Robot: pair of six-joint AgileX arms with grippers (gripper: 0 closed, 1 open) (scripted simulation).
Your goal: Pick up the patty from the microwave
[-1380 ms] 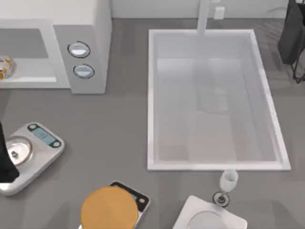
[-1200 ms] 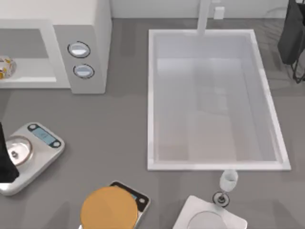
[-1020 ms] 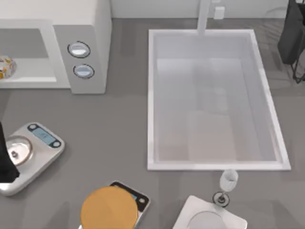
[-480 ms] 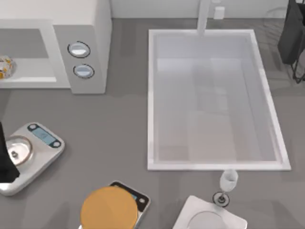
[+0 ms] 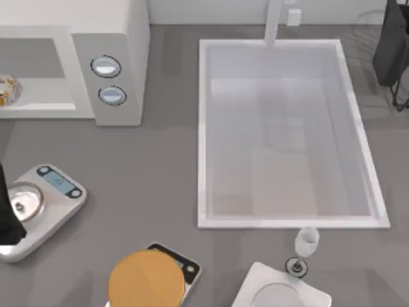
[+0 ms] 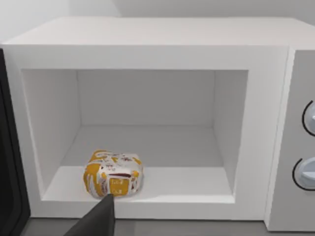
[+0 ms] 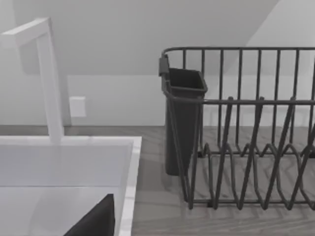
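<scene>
Nothing shifted since earlier frame, operator. Patty [image 6: 113,173] sits at front of microwave [image 6: 147,54] cavity floor. Left gripper [image 6: 96,221] waits just outside opening, finger spread can't tell. Approach step. Next: you ease in, straddle patty. Right arm parked by dish rack [image 7: 246,128].

My left arm [image 5: 6,214] appeared as a plain matte black mass with straight, angular edges. On each wrist camera I saw one dark charcoal finger [image 6: 96,221], a flat tapering wedge [image 7: 96,219] without markings, screws or cables.
</scene>
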